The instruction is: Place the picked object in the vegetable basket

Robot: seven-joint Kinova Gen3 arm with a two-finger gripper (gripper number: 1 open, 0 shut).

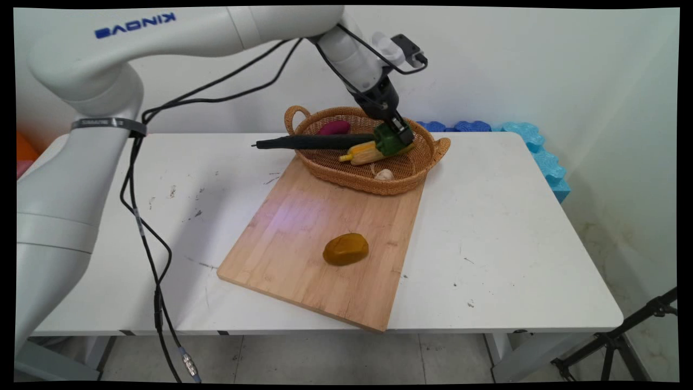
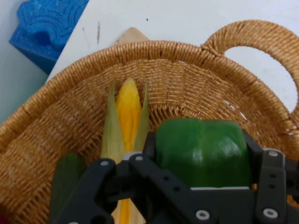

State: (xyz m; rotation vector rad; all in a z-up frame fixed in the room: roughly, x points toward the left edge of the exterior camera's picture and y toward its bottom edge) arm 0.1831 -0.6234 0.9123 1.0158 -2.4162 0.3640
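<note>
My pincer grips a smooth green pepper inside the woven wicker basket, beside the corn. Only the main view shows the garlic, the brown potato and the wooden board.

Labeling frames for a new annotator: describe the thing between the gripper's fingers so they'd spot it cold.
Find the wicker basket at the far end of the wooden cutting board. Inside it, the gripper is shut on a green bell pepper, beside the corn cob; it is the basket's only blocky, glossy green item.
</note>
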